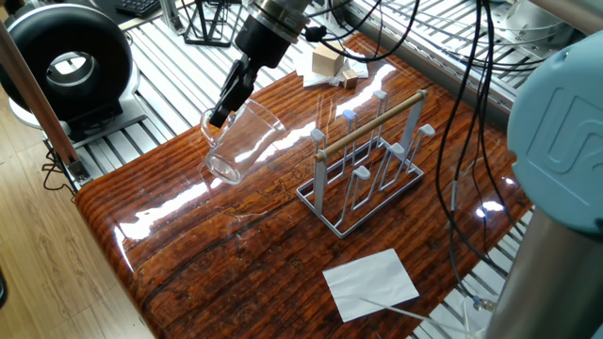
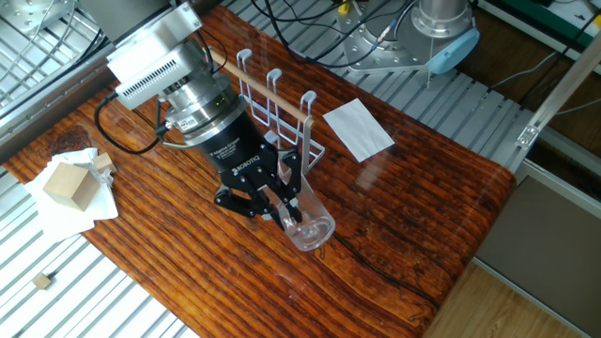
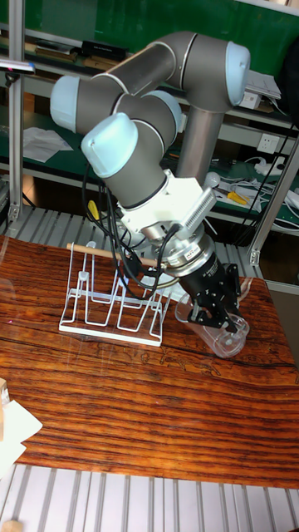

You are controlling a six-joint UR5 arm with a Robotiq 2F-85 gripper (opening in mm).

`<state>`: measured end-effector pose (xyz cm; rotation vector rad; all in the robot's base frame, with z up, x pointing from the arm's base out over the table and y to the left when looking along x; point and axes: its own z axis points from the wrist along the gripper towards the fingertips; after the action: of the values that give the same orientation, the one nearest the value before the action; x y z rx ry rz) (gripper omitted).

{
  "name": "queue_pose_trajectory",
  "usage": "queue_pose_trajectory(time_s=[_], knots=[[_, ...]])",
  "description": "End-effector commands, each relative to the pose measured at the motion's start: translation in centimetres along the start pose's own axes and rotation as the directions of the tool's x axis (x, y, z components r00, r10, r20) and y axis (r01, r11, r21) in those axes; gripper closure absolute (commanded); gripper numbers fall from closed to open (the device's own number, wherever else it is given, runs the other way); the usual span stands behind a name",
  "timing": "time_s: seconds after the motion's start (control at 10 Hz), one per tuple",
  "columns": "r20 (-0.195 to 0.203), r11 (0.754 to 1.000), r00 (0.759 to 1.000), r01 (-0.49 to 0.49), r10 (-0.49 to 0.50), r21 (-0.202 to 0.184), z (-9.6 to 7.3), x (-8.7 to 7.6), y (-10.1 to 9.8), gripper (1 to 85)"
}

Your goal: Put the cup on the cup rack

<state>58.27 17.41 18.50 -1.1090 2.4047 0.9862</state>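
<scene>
The cup (image 1: 237,141), clamped by its handle in the gripper (image 2: 279,207), hangs tilted beside the cup rack (image 1: 363,169), awaiting inversion over a peg.

Arm: grey tubular links joined by rounded joint housings with pale blue end caps, best seen in the tall fixed view. Wrist section: a silver-white block with a ribbed, finned face, followed by a polished metal ring. Hand (image 3: 213,320): black cylindrical body bearing small white lettering, ending in two black fingers (image 2: 285,208) on linkage bars. Black cables loop alongside the wrist, one yellow lead among them.
</scene>
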Motion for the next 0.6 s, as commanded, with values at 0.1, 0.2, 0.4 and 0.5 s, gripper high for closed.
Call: queue_pose_trajectory(time_s=[0.1, 0.2, 0.4, 0.5], knots=[[-0.003, 0.999, 1.0, 0.002, -0.002, -0.039, -0.8, 1.2, 0.9, 84.7], [-0.001, 0.999, 1.0, -0.001, 0.001, -0.051, -1.1, 1.4, 1.2, 84.7], [0.01, 0.998, 1.0, -0.011, 0.012, -0.067, -1.2, 1.4, 1.6, 84.7], [0.017, 0.996, 1.0, -0.022, 0.024, -0.082, -1.3, 1.4, 2.0, 84.7]])
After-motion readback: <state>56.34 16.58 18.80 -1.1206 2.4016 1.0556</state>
